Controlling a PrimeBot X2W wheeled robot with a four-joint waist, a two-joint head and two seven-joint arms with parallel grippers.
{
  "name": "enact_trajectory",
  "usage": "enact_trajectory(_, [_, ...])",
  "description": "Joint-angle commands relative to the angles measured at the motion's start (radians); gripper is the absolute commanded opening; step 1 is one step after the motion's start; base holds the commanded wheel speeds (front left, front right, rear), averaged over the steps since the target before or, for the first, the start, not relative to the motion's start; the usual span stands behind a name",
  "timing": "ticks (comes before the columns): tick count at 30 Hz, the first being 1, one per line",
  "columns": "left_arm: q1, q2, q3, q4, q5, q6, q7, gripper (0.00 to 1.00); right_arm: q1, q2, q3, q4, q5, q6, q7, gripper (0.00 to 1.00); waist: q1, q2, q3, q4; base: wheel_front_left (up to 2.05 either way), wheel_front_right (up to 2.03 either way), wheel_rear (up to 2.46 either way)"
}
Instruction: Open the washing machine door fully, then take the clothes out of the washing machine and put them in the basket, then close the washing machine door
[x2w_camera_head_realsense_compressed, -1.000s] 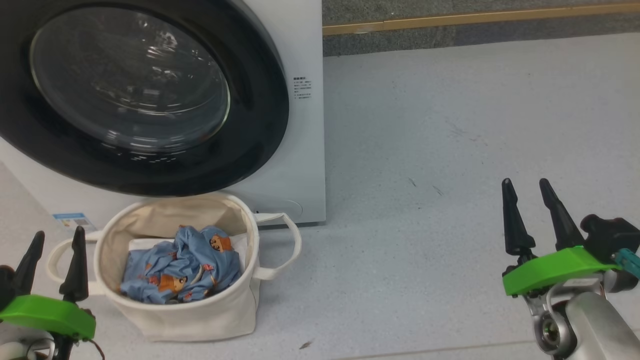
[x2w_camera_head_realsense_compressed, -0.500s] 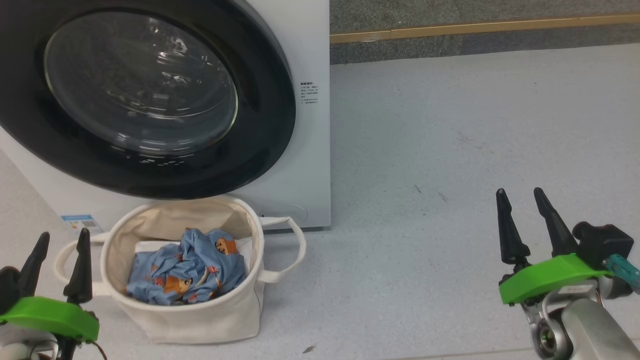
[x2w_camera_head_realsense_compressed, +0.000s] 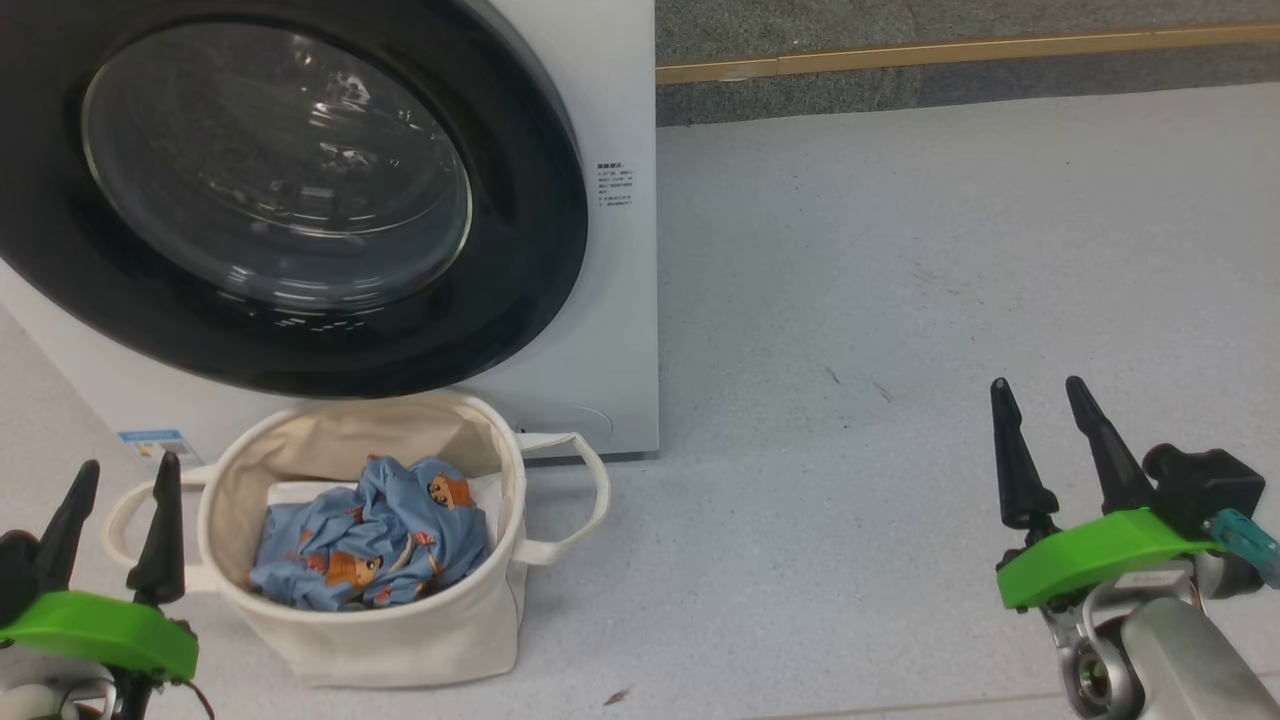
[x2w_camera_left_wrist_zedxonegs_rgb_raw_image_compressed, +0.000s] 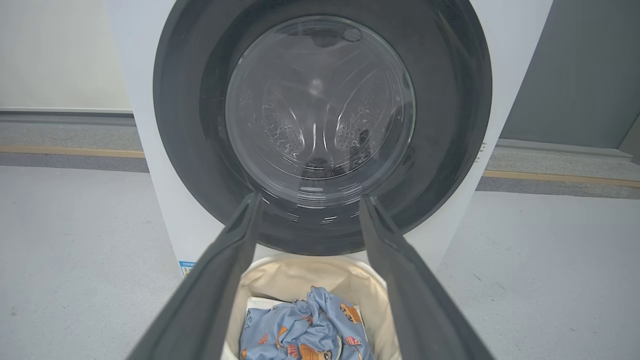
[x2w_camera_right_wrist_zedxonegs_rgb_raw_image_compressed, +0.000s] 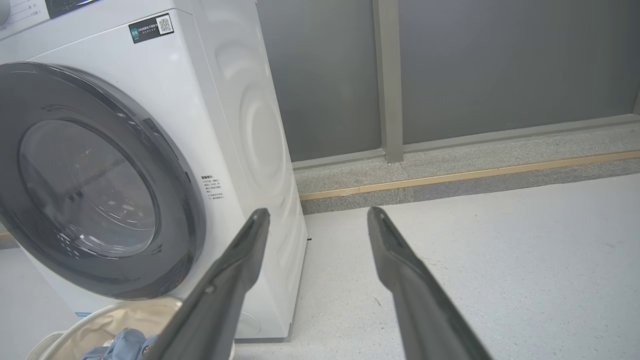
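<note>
The glossy black-rimmed washing machine door (x2w_camera_head_realsense_compressed: 280, 190) is seen shut against the white washing machine (x2w_camera_head_realsense_compressed: 620, 330) at upper left. Just below, the blue printed clothes (x2w_camera_head_realsense_compressed: 370, 545) are heaped inside the upright cream basket (x2w_camera_head_realsense_compressed: 400, 635).

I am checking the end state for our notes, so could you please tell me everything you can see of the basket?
The basket is a round cream-white tub of soft, canvas-like cloth, standing upright on the grey floor just in front of the washing machine, below the washing machine door. A loop handle sticks out on each side. Its mouth is open; inside, the clothes lie crumpled on something flat and white.
</note>
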Motion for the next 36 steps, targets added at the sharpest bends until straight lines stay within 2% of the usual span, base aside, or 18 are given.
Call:
enact_trajectory(1, [-0.035, 0.046, 0.041, -0.025, 0.002, -0.006, -0.012, 1.00, -0.021, -0.008, 0.015, -0.027, -0.012, 0.000, -0.012, 1.00, 0.0000, -0.0001, 0.000, 0.000, 0.00, 0.00, 0.00])
enact_trajectory(36, [-0.031, 0.061, 0.023, -0.041, -0.004, -0.006, -0.012, 1.00, -0.019, -0.001, 0.007, -0.035, -0.027, 0.000, -0.012, 1.00, 0.0000, -0.0001, 0.000, 0.008, 0.00, 0.00, 0.00])
